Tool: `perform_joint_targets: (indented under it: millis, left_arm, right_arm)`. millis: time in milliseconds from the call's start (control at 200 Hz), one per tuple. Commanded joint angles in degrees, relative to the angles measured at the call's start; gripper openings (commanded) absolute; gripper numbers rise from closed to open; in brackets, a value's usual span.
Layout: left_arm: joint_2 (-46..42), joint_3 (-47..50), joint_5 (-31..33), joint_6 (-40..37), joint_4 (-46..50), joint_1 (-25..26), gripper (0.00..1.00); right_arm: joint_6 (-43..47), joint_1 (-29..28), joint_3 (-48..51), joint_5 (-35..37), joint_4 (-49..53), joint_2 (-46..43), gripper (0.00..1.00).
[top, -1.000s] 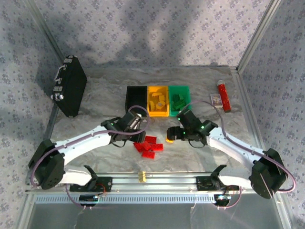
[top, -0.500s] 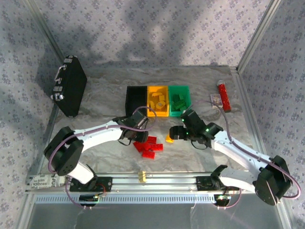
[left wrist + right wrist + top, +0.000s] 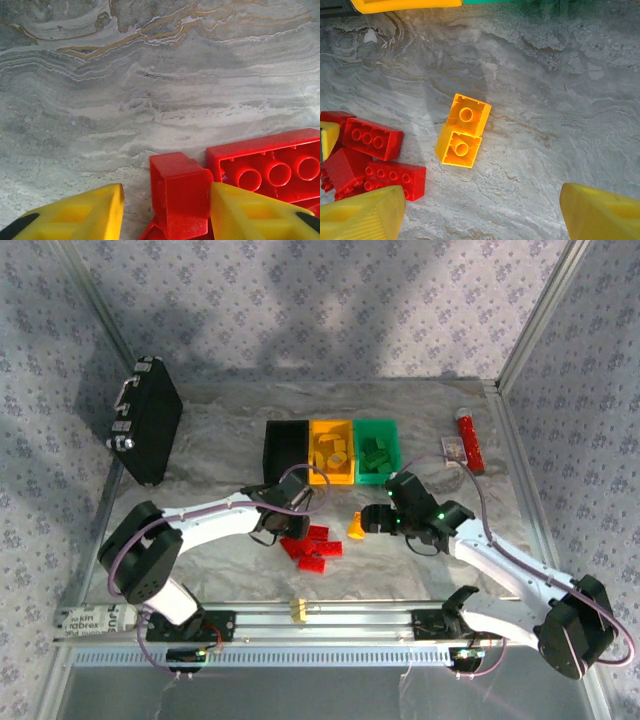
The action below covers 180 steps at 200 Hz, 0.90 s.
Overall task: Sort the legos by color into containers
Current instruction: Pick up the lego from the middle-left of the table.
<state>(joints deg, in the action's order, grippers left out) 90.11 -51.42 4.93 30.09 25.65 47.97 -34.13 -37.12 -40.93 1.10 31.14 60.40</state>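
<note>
Several red legos (image 3: 312, 543) lie heaped at mid-table. My left gripper (image 3: 283, 528) is down at the heap's left edge. In the left wrist view the left gripper (image 3: 165, 215) straddles a small red brick (image 3: 179, 197). Its right finger (image 3: 250, 215) touches the brick, while the left finger (image 3: 75, 217) stands a gap away. A longer red brick (image 3: 270, 167) lies upturned beside it. Two yellow-orange legos (image 3: 462, 130) lie joined on the table, and my right gripper (image 3: 480, 210) hangs wide open above them, holding nothing. The containers stand behind in a row: black (image 3: 286, 445), orange-yellow (image 3: 332, 478) and green (image 3: 377, 478).
A flat black case (image 3: 145, 420) leans at the far left. A red cylinder (image 3: 468, 440) and a small card (image 3: 453, 448) lie at the back right. The metal rail with its tiny yellow block (image 3: 296, 610) runs along the near edge.
My left arm has come down onto the red heap and its jaws have narrowed around the small red brick. The right gripper has drifted a little to the right, staying open.
</note>
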Motion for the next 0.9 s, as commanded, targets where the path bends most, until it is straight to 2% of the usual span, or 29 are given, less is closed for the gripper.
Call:
perform_joint_targets:
  millis: [0, 200, 400, 675, 895]
  left_arm:
    - [1.5, -1.0, -0.6, 0.3, -0.6, -0.2, 0.46]
    - [3.6, -2.9, -0.5, -0.2, 0.4, -0.3, 0.35]
    - [1.6, -4.0, 0.4, -1.1, 1.2, -1.4, 0.25]
    - [-2.5, -6.7, 1.5, -3.3, 4.2, -4.0, 0.23]
    - [-4.2, -13.3, -0.5, -7.2, 4.9, -9.0, 0.24]
  right_arm:
    - [-1.2, 0.5, 0.9, 0.6, 0.7, -1.3, 0.83]
    - [-1.1, 1.0, 1.2, 0.7, 1.1, -2.2, 0.82]
    - [-1.1, 1.9, 1.7, 0.6, 1.2, -3.2, 0.81]
    - [-1.1, 2.5, 1.7, 0.4, 1.2, -3.4, 0.81]
    - [-1.0, 2.8, 0.9, 0.0, 1.2, -3.4, 0.81]
